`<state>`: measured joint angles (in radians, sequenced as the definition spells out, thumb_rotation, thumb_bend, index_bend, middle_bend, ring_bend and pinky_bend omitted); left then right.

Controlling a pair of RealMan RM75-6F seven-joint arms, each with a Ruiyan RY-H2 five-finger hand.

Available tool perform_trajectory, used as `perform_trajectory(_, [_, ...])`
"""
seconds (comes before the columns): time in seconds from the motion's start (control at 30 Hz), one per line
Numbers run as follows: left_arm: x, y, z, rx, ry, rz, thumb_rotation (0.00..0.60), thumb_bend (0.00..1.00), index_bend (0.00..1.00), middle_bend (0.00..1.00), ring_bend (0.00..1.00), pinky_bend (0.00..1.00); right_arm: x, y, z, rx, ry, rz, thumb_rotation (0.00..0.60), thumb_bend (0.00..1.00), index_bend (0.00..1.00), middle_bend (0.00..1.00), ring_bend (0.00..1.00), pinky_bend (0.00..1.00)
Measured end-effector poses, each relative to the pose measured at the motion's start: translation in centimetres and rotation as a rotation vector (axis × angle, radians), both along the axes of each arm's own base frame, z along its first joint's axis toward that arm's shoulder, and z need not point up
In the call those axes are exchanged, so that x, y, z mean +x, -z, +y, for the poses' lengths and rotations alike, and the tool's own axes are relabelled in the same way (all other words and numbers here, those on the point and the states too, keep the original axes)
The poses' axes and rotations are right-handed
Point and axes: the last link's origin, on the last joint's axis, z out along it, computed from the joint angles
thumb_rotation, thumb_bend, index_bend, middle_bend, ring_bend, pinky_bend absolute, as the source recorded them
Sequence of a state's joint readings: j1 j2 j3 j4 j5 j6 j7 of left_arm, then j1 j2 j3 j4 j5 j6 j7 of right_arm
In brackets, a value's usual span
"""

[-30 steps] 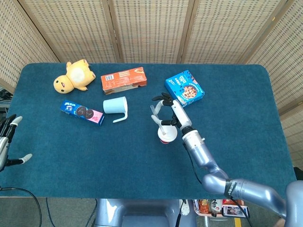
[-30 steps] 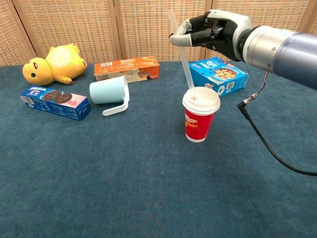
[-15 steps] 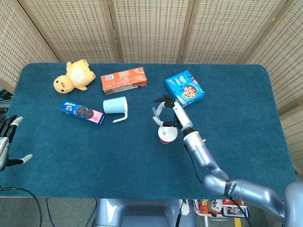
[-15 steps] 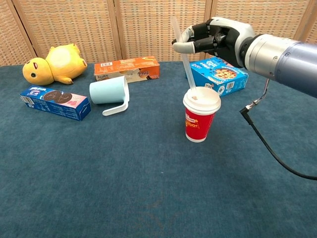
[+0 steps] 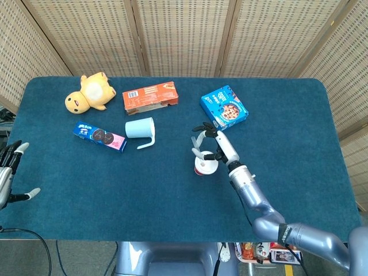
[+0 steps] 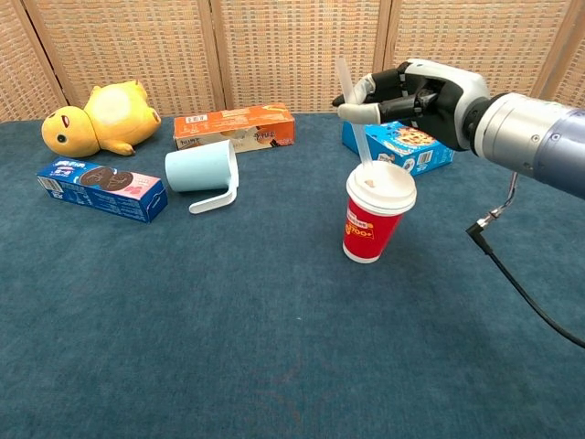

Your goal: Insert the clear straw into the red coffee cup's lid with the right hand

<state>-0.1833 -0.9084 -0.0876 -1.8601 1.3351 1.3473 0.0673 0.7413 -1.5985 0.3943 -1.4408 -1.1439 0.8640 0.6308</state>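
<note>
Wicker screens back a blue tabletop (image 6: 274, 366). Near its middle the cup (image 6: 370, 229) leans right, and the straw (image 6: 358, 137), pinched in the right hand (image 6: 411, 91), enters the lid (image 6: 380, 187). Pushing sideways could tip the cup further or topple it; a slipping pinch could skew the straw. The left hand (image 5: 8, 172) hangs open over the table's left edge. Counted: one cup, one straw, one mug (image 6: 201, 169), one plush (image 6: 91, 119), three snack boxes.
</note>
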Motion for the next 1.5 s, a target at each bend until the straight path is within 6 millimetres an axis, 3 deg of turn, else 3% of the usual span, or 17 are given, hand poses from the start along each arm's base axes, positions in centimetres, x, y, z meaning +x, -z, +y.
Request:
perform_trajectory(0.53, [-0.4,0.0,-0.1,-0.001,-0.010,-0.004,0.600,0.10,0.00,0.00,0.00,0.00,-0.5,1.3,0.4,0.027,-0.009,0.030,0.600,0.56,0.69,0.29,0.07,0.07])
perform_trajectory(0.73, [-0.5,0.0,-0.1,-0.003,-0.009,-0.005,0.600,0.10,0.00,0.00,0.00,0.00,-0.6,1.4,0.5,0.034,-0.011,0.020,0.600,0.56,0.59,0.25,0.05,0.06])
perform_trajectory(1.07, [-0.5,0.1,-0.1,-0.006,-0.012,-0.008,0.600,0.10,0.00,0.00,0.00,0.00,-1.0,1.6,0.6,0.054,-0.029,0.024,0.600,0.56,0.58,0.23,0.03,0.04])
perform_trajectory(1.27, [-0.6,0.2,-0.1,-0.008,-0.013,-0.009,0.600,0.10,0.00,0.00,0.00,0.00,-1.1,1.7,0.8,0.062,-0.042,0.032,0.600,0.38,0.54,0.21,0.02,0.03])
perform_trajectory(1.5, [-0.7,0.2,-0.1,-0.011,-0.016,-0.010,0.600,0.10,0.00,0.00,0.00,0.00,-1.4,1.7,0.7,0.067,-0.044,0.046,0.600,0.36,0.49,0.18,0.01,0.03])
